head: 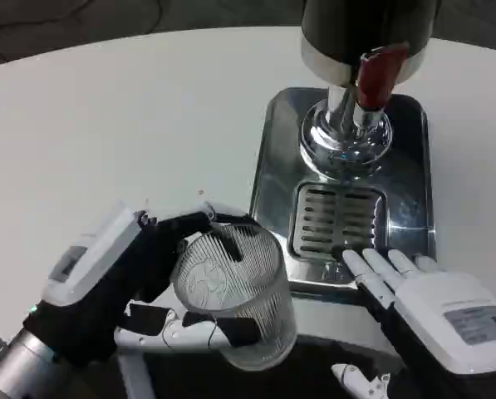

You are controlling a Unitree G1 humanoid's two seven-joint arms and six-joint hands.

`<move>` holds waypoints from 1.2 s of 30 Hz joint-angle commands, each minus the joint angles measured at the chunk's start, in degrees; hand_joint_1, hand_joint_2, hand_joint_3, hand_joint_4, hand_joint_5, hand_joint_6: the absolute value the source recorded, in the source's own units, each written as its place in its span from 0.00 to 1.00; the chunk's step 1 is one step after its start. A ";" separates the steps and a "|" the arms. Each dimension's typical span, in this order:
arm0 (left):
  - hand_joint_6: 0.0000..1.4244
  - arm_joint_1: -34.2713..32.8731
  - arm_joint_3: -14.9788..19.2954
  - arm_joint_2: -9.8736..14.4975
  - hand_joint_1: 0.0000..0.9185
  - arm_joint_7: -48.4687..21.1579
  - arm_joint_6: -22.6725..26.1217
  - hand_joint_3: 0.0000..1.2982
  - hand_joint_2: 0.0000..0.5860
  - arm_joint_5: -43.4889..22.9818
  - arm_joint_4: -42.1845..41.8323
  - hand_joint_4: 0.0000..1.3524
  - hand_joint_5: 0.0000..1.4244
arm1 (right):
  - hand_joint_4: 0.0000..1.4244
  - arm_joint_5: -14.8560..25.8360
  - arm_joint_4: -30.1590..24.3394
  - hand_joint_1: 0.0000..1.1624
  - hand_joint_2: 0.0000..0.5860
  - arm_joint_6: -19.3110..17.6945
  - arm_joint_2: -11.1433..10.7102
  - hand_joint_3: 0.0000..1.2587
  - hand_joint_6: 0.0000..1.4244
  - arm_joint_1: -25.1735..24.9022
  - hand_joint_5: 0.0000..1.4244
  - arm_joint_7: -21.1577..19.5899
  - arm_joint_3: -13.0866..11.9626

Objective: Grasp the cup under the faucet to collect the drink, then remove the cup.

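A clear ribbed cup (235, 291) is held in the air near the table's front edge, left of the dispenser base. My left hand (135, 283) grips it, with fingers wrapped around its near and far sides. The dispenser (365, 33) rises at the top right, its red tap handle (376, 75) above a chrome spout (347, 137). Below the spout lies a slotted drip grate (335, 220) set in the steel tray (272, 166). My right hand (422, 303) lies flat with its fingers stretched out, fingertips at the tray's front edge. It holds nothing.
The round white table (123, 125) spreads wide to the left and back. Its front edge curves just below both hands, with dark floor beyond.
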 commanded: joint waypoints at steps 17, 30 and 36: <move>1.00 -0.56 0.71 0.01 0.44 1.18 -1.40 0.82 0.29 -0.56 0.57 0.91 1.00 | 0.00 0.45 -0.07 0.18 0.71 0.39 1.13 0.00 0.00 0.59 0.00 1.13 -0.05; 1.00 -2.31 1.90 0.36 0.44 2.18 -1.87 0.82 0.29 0.32 2.25 0.91 1.00 | 0.00 0.73 -0.63 0.18 0.71 0.53 1.85 0.00 0.00 1.06 0.00 1.79 -0.58; 1.00 -4.91 2.35 0.63 0.44 3.65 -1.83 0.82 0.29 1.67 4.80 0.91 1.00 | 0.00 0.93 -1.12 0.18 0.71 0.76 1.90 0.01 0.00 1.45 0.00 1.89 -0.94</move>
